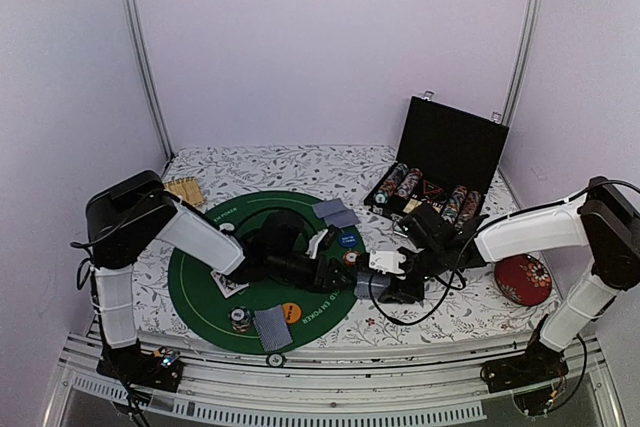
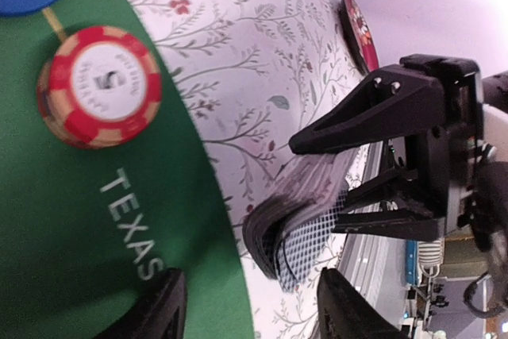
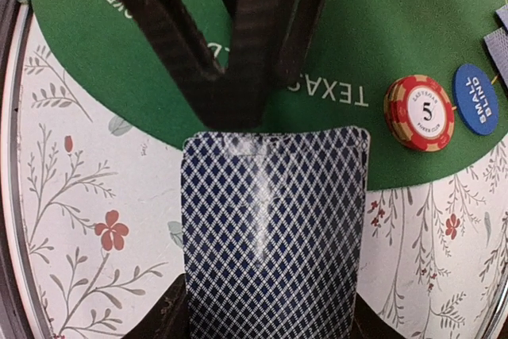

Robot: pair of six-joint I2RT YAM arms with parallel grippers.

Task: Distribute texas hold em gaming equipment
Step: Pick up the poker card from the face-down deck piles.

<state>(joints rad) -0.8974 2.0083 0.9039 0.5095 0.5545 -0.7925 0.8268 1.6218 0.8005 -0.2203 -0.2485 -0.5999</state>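
Observation:
A deck of cards [image 3: 274, 236] with blue diamond-patterned backs is held edge to edge in my right gripper [image 3: 270, 311], just off the green mat's rim [image 3: 95, 85]. From the left wrist the deck [image 2: 305, 240] looks bowed, and my left gripper [image 2: 254, 307] stands open with its fingers [image 2: 159, 307] on either side of the deck's near end. The two grippers meet at the mat's right edge: left gripper [image 1: 343, 272], right gripper [image 1: 378, 282]. A red 5 chip [image 3: 419, 113] and a blue small blind button [image 3: 475, 98] lie close by on the mat.
On the green mat [image 1: 200, 287] lie dealt cards at the far side [image 1: 336, 212], near edge [image 1: 272, 328] and left [image 1: 228, 284], an orange button [image 1: 291, 312] and a chip [image 1: 240, 319]. An open black chip case [image 1: 440, 162], a red disc [image 1: 523, 279] and a bamboo mat [image 1: 186, 190] lie around.

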